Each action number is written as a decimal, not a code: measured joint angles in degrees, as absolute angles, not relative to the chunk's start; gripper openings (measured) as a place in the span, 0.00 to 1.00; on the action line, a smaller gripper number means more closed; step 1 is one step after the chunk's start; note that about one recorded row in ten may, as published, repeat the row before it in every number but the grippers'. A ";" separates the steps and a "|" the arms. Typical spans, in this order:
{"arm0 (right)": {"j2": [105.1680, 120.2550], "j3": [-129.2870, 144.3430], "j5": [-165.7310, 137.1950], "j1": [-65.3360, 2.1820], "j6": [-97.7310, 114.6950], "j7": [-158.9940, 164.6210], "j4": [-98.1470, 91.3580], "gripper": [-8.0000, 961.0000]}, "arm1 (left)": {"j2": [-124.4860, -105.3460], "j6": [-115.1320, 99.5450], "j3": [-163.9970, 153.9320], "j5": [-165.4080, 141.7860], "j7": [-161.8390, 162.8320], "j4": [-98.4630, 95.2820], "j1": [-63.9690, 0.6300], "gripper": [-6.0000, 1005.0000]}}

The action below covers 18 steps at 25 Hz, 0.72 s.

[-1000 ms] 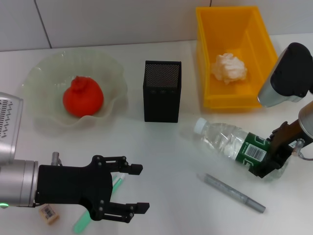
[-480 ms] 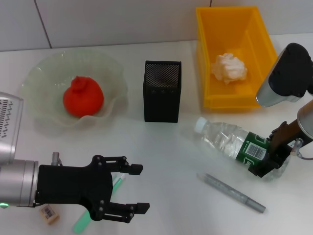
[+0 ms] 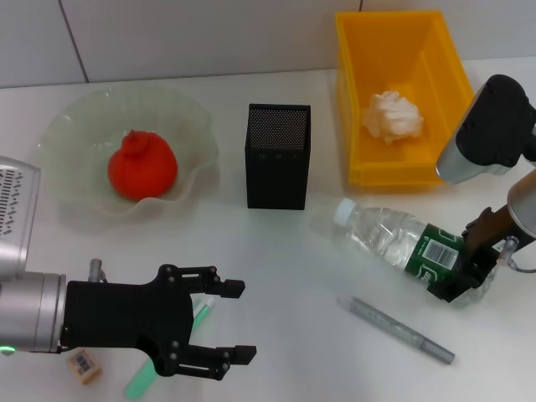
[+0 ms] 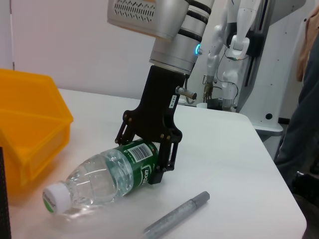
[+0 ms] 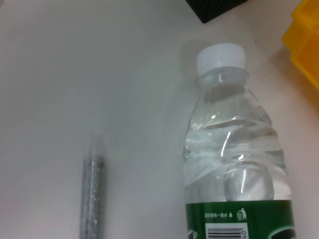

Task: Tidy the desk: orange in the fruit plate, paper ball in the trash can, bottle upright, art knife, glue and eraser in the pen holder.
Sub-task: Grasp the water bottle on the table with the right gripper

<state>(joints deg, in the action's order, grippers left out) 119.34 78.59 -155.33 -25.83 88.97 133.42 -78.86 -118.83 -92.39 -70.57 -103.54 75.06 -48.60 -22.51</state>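
My right gripper (image 3: pixel 456 272) is clamped around the labelled lower half of the bottle (image 3: pixel 394 239), which lies on its side below the trash can (image 3: pixel 400 92); gripping low lets me tip it upright; my left gripper (image 3: pixel 219 328) hangs spread wide, holding nothing.

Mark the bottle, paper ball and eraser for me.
bottle (image 3: pixel 387 237): head view, on the clear body between cap and green label.
paper ball (image 3: pixel 391 116): head view, middle of the white wad inside the trash can (image 3: pixel 444 59).
eraser (image 3: pixel 84 365): head view, on its barcode label, by the left arm.
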 joint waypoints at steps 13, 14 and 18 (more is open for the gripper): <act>119.44 82.00 -155.42 -24.65 88.46 133.43 -81.02 0.81 | -118.82 -92.19 -70.43 -103.54 75.06 -48.60 -22.58 0.80; 119.44 82.16 -155.41 -24.37 88.52 133.43 -81.39 0.81 | -118.83 -92.19 -70.37 -103.54 75.06 -48.60 -22.61 0.80; 119.45 82.54 -155.32 -23.02 88.58 133.43 -84.01 0.81 | -118.83 -92.19 -70.28 -103.54 75.06 -48.60 -22.65 0.80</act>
<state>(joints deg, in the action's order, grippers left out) 119.45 82.54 -155.32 -23.02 88.58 133.43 -84.01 -118.83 -92.19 -70.28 -103.54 75.06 -48.60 -22.65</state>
